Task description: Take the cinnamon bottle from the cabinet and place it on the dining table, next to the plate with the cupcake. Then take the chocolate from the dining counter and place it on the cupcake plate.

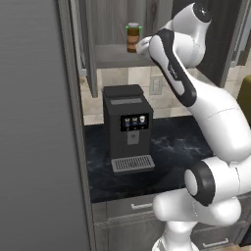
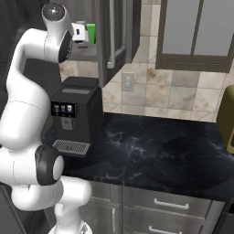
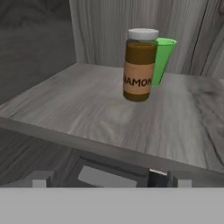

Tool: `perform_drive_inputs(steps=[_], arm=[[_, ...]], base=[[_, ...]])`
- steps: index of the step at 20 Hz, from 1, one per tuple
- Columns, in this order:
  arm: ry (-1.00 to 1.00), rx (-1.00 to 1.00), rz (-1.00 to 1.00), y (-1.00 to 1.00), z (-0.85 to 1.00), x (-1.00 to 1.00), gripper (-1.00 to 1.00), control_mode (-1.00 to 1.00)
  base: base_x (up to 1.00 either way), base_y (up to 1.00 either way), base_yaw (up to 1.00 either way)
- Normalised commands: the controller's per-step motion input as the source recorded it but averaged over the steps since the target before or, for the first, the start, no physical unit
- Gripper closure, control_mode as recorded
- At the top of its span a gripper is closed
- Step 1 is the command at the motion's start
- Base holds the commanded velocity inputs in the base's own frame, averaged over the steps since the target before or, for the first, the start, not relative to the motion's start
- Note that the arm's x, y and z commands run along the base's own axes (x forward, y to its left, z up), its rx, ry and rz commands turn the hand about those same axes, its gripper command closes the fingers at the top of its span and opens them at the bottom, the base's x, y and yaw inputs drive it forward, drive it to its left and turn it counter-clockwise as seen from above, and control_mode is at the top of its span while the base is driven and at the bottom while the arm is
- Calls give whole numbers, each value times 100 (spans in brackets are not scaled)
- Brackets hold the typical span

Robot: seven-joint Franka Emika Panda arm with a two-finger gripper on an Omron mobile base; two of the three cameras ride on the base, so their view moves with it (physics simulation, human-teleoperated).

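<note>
The cinnamon bottle (image 3: 140, 65) stands upright on the wooden cabinet shelf (image 3: 87, 109), toward the back, with a white cap, amber body and a tan label. A green cup (image 3: 164, 59) stands directly behind it and slightly to its right in the hand view; whether the two touch cannot be determined. In the left base view the cinnamon bottle (image 1: 132, 38) sits on the shelf (image 1: 110, 59) inside the open upper cabinet, and the arm is raised with its hand level with the shelf, just beside the bottle. In the right base view the green cup (image 2: 91, 33) is visible next to the hand at the cabinet opening, beside the open cabinet door (image 2: 112, 36). The gripper (image 3: 103, 177) is short of the shelf's front edge, apart from the bottle, with its two finger tips spread wide and nothing between them. Below the cabinet, a black coffee machine (image 1: 126, 127) stands on the dark marble counter (image 2: 160, 151), against the tiled back wall. A yellow-green object (image 2: 226, 119) is partly visible at the right edge of the counter.
</note>
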Motion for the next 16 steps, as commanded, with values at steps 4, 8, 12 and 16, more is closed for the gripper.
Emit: perform_drive_inputs(steps=[4,8,12,16], arm=[[0,8,0,0,6,20,-100,-100],[-1,6,-3,3,0,24,-100,-100],[-3,2,-5,9,0,21,-100,-100],[0,1,-2,5,0,15,-100,-100]], base=[[0,0,0],[0,0,0],[0,0,0],[0,0,0]])
